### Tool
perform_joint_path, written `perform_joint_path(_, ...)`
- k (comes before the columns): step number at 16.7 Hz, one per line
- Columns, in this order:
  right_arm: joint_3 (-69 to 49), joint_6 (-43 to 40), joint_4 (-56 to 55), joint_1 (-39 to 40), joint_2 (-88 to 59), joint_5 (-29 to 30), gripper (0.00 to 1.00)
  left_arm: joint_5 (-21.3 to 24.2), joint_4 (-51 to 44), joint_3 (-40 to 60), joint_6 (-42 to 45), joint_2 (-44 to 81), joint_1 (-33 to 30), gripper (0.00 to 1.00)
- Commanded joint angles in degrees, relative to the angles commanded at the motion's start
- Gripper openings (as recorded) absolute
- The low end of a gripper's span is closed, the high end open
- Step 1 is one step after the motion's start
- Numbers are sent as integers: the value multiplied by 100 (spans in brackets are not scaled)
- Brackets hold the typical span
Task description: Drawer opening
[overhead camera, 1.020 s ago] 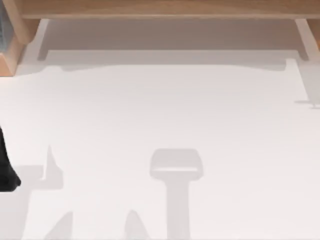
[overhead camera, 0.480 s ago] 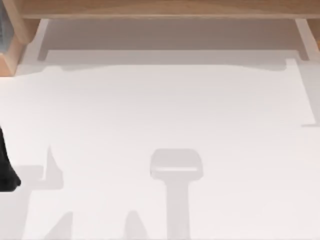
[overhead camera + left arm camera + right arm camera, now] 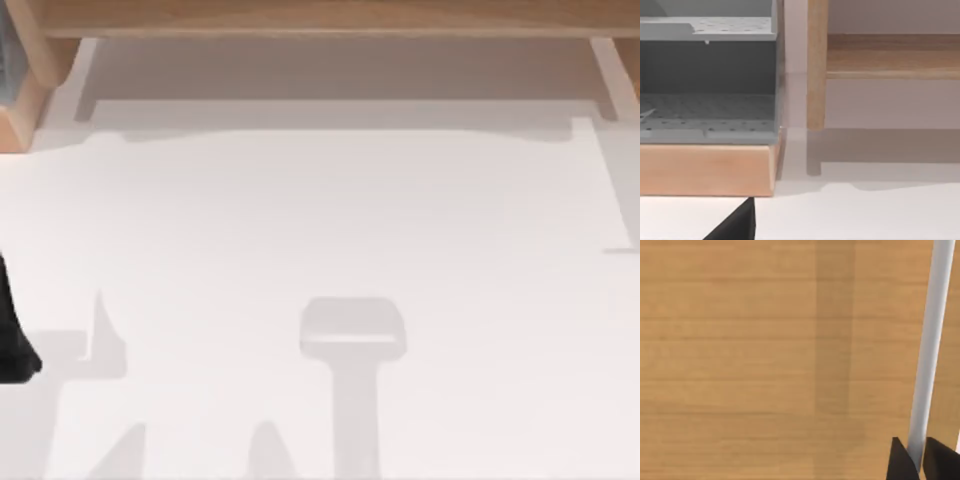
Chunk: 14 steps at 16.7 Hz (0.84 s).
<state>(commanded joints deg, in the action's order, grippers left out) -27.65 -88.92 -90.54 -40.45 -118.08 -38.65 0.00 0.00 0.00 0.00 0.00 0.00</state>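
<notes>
Black fingertips of the right pincer [image 3: 917, 462] sit narrowly either side of the pale metal handle [image 3: 930, 350], against the wooden drawer front [image 3: 765, 355]. On the white worktop [image 3: 320, 230], the left arm [image 3: 12, 340] sits parked at nine o'clock, the wooden cabinet [image 3: 320, 18] at twelve; the left pincer's state cannot be told.

My black left arm [image 3: 12, 335] sits at the table's left edge in the top view, parked low. A dark tip of my left two-finger gripper [image 3: 735, 225] pokes into the left wrist view. My right two-finger gripper [image 3: 918, 462] shows two black fingertips [image 3: 900, 462] close together, pinching a thin pale grey bar [image 3: 927, 355] between them.
</notes>
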Motion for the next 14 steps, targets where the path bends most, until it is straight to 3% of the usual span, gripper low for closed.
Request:
perform_joint_path(8, 0, 0, 0, 0, 0, 0, 98, 0, 0, 0, 0, 0, 0, 100)
perform_joint_path(14, 0, 0, 0, 0, 0, 0, 100, 0, 0, 0, 0, 0, 0, 100)
